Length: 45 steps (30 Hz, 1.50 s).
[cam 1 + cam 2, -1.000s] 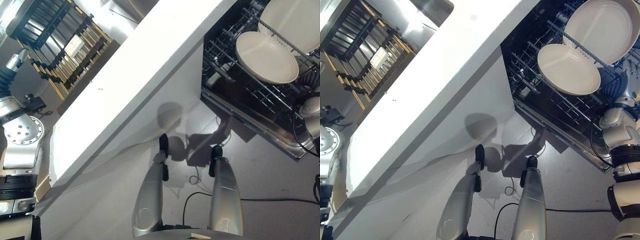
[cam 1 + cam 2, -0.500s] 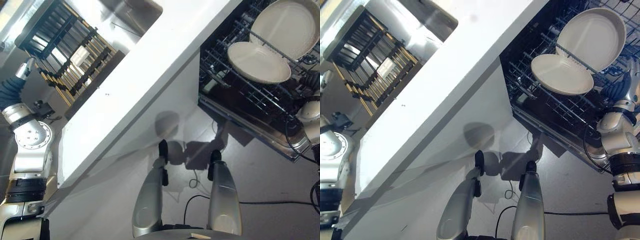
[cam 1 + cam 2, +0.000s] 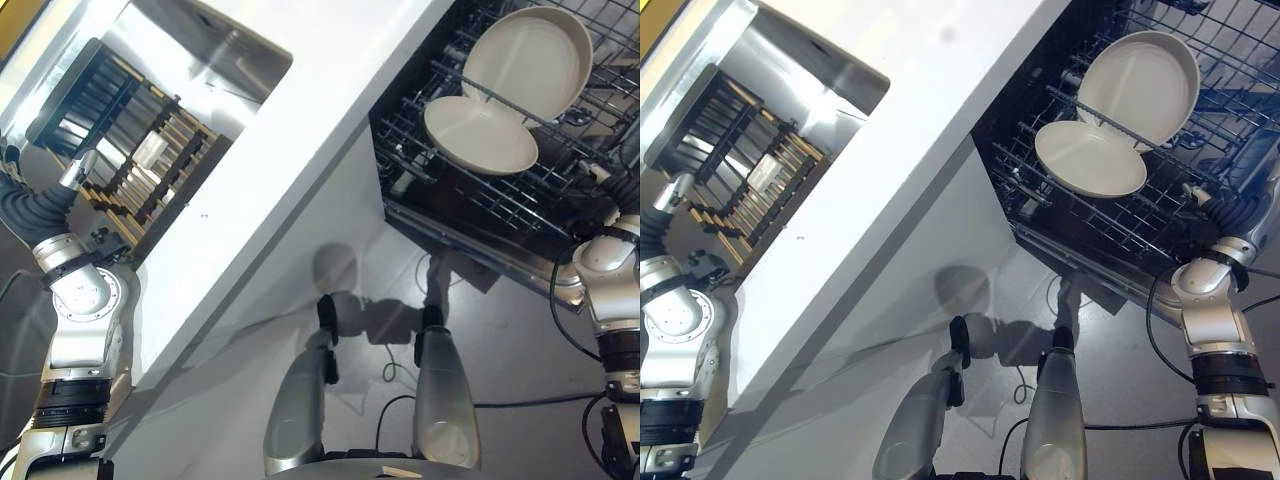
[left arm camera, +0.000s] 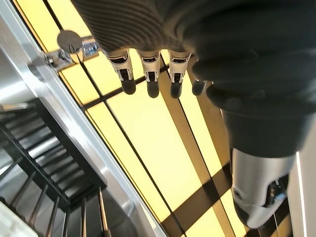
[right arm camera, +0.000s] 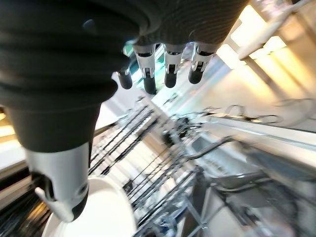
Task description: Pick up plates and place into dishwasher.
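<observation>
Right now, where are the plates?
Both white plates sit in the dishwasher rack, upper right in the eye views beside the white counter, one leaning on the other.

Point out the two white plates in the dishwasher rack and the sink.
upright plate [image 3: 530, 55], left eye view, its face.
tilted plate [image 3: 478, 135], left eye view, its middle.
sink [image 3: 215, 55], left eye view, its inner wall.

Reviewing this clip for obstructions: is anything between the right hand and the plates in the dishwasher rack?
Nothing visible. The right hand hangs open and empty above the dishwasher rack, where two plates already sit. Only open space separates its fingers from the plate below.
</observation>
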Available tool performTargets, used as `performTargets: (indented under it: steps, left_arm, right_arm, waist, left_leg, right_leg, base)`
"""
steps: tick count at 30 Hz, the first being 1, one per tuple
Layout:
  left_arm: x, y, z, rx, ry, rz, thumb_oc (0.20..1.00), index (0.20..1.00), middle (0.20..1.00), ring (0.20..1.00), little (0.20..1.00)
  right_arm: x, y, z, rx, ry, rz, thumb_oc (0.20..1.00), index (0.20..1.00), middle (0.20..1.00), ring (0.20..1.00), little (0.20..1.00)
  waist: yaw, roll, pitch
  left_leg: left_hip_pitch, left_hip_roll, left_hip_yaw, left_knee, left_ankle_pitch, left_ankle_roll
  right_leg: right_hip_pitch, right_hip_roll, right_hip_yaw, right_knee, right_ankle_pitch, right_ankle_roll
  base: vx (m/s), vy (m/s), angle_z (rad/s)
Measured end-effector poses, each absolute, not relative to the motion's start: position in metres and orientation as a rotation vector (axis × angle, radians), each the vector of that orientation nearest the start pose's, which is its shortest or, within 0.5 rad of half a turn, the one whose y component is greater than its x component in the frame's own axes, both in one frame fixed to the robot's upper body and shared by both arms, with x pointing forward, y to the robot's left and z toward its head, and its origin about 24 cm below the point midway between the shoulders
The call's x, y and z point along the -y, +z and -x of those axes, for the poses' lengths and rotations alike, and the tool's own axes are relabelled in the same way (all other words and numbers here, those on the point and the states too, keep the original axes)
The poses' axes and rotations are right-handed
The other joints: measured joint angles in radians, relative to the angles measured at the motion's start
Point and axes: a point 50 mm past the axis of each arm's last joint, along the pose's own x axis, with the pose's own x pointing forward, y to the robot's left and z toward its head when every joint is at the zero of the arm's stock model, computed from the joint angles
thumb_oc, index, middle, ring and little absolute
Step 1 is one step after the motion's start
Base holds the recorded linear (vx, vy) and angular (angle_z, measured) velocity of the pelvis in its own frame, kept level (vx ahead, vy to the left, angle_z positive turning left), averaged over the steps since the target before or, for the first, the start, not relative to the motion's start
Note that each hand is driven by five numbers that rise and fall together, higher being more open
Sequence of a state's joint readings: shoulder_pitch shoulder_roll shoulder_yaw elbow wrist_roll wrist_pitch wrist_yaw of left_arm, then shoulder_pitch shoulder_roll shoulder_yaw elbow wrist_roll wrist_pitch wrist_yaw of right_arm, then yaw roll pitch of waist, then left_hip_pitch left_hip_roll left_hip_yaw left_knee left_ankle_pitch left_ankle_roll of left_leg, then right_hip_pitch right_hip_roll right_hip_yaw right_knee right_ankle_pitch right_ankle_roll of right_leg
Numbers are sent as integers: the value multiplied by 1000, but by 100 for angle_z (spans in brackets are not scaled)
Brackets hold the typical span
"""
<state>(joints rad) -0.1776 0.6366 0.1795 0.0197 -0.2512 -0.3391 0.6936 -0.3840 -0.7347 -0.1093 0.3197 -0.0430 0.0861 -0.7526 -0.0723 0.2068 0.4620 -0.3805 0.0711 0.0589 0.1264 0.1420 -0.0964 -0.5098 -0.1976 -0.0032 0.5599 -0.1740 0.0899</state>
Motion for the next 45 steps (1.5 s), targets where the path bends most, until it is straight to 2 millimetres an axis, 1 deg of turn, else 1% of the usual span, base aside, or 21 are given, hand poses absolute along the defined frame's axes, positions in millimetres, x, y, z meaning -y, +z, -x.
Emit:
performTargets:
  steps: [3,5,9,11,13,16,20,22,25,28,30,32,34,36,45]
  left_arm:
    - [-304,180,-250,678,759,-169,1000,1000,1000,1000,1000]
    - [-304,179,-250,675,760,-162,1000,1000,1000,1000,1000]
    - [-301,174,-251,662,764,-139,1000,1000,1000,1000,1000]
    - [-301,172,-250,657,765,-137,1000,1000,1000,1000,1000]
    - [-301,171,-250,654,765,-137,1000,1000,1000,1000,1000]
    - [-300,173,-251,661,761,-134,1000,1000,1000,1000,1000]
    - [-300,175,-251,667,764,-135,1000,1000,1000,1000,1000]
    - [-299,175,-252,668,759,-134,1000,1000,1000,1000,1000]
    - [-298,178,-253,680,754,-133,1000,1000,1000,1000,1000]
    - [-296,183,-256,693,742,-138,1000,1000,1000,1000,1000]
    - [-294,185,-258,701,731,-135,1000,1000,1000,1000,1000]
    - [-291,189,-260,712,720,-136,1000,1000,1000,1000,1000]
    - [-290,190,-261,715,722,-132,1000,1000,1000,1000,1000]
    - [-290,190,-261,712,725,-132,1000,1000,1000,1000,1000]
    - [-282,193,-263,713,705,-118,1000,1000,1000,1000,1000]
  right_arm:
    - [341,170,-288,292,-997,632,1000,1000,1000,1000,1000]
    - [342,170,-288,287,-1003,615,1000,1000,1000,1000,1000]
    - [343,168,-287,284,-1015,595,1000,1000,1000,1000,1000]
    - [343,166,-287,274,-1014,583,1000,1000,1000,1000,1000]
    - [343,166,-287,271,-1014,571,1000,1000,1000,1000,1000]
    - [343,166,-287,283,-1005,518,1000,1000,1000,1000,1000]
    - [340,165,-291,296,-967,398,1000,1000,1000,1000,1000]
    - [337,164,-294,310,-911,320,1000,1000,1000,1000,1000]
    - [330,161,-300,333,-797,148,1000,1000,1000,1000,1000]
    - [324,155,-307,323,-714,56,1000,1000,1000,1000,1000]
    - [322,154,-311,323,-679,35,1000,1000,1000,1000,1000]
    - [322,154,-317,315,-657,19,1000,1000,1000,1000,1000]
    - [322,154,-320,317,-645,4,1000,1000,1000,1000,1000]
    - [321,158,-321,332,-626,6,1000,1000,1000,1000,1000]
    - [319,161,-325,339,-598,-11,1000,1000,1000,1000,1000]
  waist:
    - [-21,5,2]
    - [-24,8,3]
    - [-37,28,11]
    - [-38,29,10]
    - [-47,29,10]
    - [-50,29,10]
    - [-48,33,7]
    - [-48,34,6]
    - [-45,38,4]
    - [-40,39,3]
    - [-23,45,-1]
    - [-20,49,-4]
    - [-21,50,-4]
    - [-21,56,-9]
    - [-19,60,-12]
  left_leg:
    - [1,-12,7,7,-4,6]
    - [1,-14,19,10,-7,11]
    - [0,-18,28,17,-12,10]
    - [-1,-18,42,24,-18,13]
    - [-1,-21,48,37,-24,18]
    - [-11,-28,52,51,-33,22]
    - [-36,-35,53,75,-43,20]
    - [-39,-39,56,77,-43,21]
    - [-55,-41,56,86,-43,21]
    - [-74,-43,53,101,-44,21]
    - [-92,-45,52,112,-45,21]
    - [-104,-49,49,120,-45,21]
    - [-107,-53,48,123,-45,22]
    - [-122,-55,47,129,-47,24]
    - [-138,-73,47,159,-55,37]
  right_leg:
    - [-1,-10,13,-1,1,5]
    - [-6,-11,25,0,2,6]
    - [-12,-14,39,2,6,8]
    - [-19,-14,51,6,6,9]
    - [-18,-16,58,6,6,12]
    - [-32,-19,74,16,3,18]
    - [-61,-25,85,38,0,20]
    - [-67,-27,91,43,0,21]
    - [-85,-29,94,57,-1,22]
    - [-104,-32,95,76,-6,21]
    - [-119,-33,97,84,-6,21]
    - [-133,-39,97,94,-6,22]
    - [-135,-43,98,98,-7,24]
    - [-145,-45,98,99,-6,25]
    - [-155,-69,91,112,-4,32]
  base:
    - [-31,82,-6]
    - [-29,50,-9]
    - [-12,69,-7]
    - [4,63,-15]
    - [-19,47,-9]
    - [-5,56,-7]
    - [33,69,-2]
    - [34,38,-1]
    - [21,12,1]
    - [10,16,4]
    - [7,19,2]
    - [7,43,6]
    - [12,57,4]
    - [28,86,1]
    - [32,93,2]
